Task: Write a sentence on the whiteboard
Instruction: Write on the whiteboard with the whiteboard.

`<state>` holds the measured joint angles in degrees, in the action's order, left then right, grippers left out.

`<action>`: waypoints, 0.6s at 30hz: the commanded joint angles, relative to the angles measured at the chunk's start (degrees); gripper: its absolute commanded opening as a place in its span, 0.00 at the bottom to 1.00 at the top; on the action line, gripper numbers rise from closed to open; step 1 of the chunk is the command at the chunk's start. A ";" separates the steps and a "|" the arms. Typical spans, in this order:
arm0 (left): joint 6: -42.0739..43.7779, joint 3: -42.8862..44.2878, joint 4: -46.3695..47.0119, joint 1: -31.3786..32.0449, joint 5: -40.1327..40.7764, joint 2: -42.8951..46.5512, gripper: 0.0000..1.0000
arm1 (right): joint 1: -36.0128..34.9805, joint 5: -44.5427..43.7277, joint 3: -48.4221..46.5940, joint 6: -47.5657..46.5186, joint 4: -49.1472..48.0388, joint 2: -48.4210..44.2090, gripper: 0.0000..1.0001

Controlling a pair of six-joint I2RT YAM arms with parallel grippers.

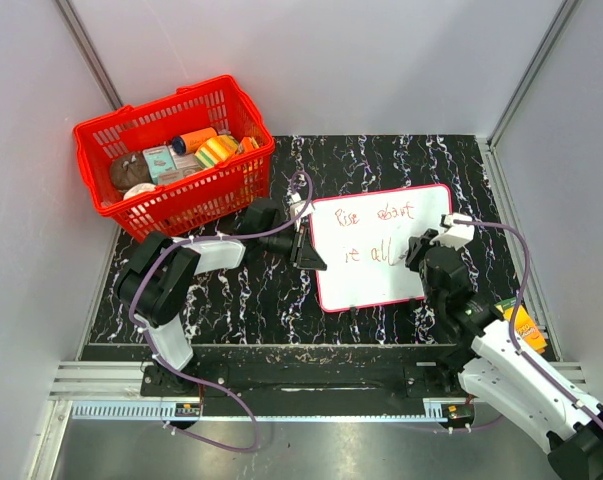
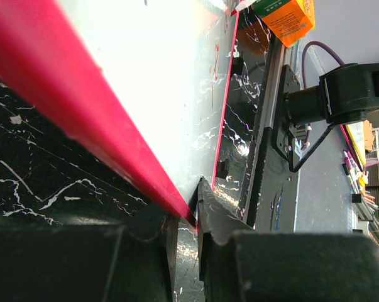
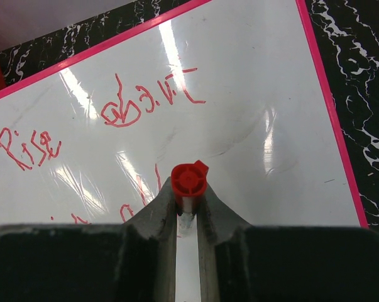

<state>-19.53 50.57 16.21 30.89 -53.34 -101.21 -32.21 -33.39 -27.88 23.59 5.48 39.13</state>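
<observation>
The whiteboard (image 1: pixel 381 270) stands at a slant on the black marbled table, right of centre. My left gripper (image 1: pixel 305 246) is shut on its left pink edge; in the left wrist view that edge (image 2: pixel 95 107) runs down between the jaws of the left gripper (image 2: pixel 188 219). The sentence (image 1: pixel 376 214) is in thin red handwriting in two short lines; its upper words (image 3: pixel 132 104) show in the right wrist view. My right gripper (image 1: pixel 422 251) stands over the board's right part, shut on a red marker (image 3: pixel 189 178) seen end-on between the fingertips of the right gripper (image 3: pixel 189 192). The marker tip is hidden.
A red basket (image 1: pixel 231 100) with several small items stands at the back left, close to the left arm. An orange box (image 1: pixel 522 325) lies at the table's right edge. Walls close in on the left, back and right.
</observation>
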 commanded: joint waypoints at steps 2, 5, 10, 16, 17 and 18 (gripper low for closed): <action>5.38 0.23 -2.94 2.42 3.86 -0.57 0.00 | 0.30 -2.82 -3.76 -1.62 -2.31 0.68 0.00; 5.38 0.32 -2.94 2.42 3.95 -0.66 0.00 | 0.39 -2.39 -4.90 -2.24 -2.84 -0.02 0.00; 5.55 0.23 -3.02 2.42 4.38 -0.39 0.00 | 0.30 -0.19 -5.17 -2.23 -4.16 -6.78 0.00; 5.64 0.06 -3.02 2.42 5.00 -0.04 0.00 | 0.39 -0.01 -6.66 -3.47 -2.84 -10.13 0.00; 5.64 -0.03 -3.02 2.42 5.09 0.05 0.00 | 0.30 -0.10 -6.92 -3.55 -2.84 -10.22 0.00; 5.73 -0.12 -3.02 2.42 5.18 0.13 0.01 | 0.30 -0.19 -6.93 -3.56 -2.40 -10.39 0.00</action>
<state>-19.44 50.57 16.38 31.27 -53.23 -101.21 -32.18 -33.41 -32.38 21.23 4.10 29.10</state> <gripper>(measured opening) 0.167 0.182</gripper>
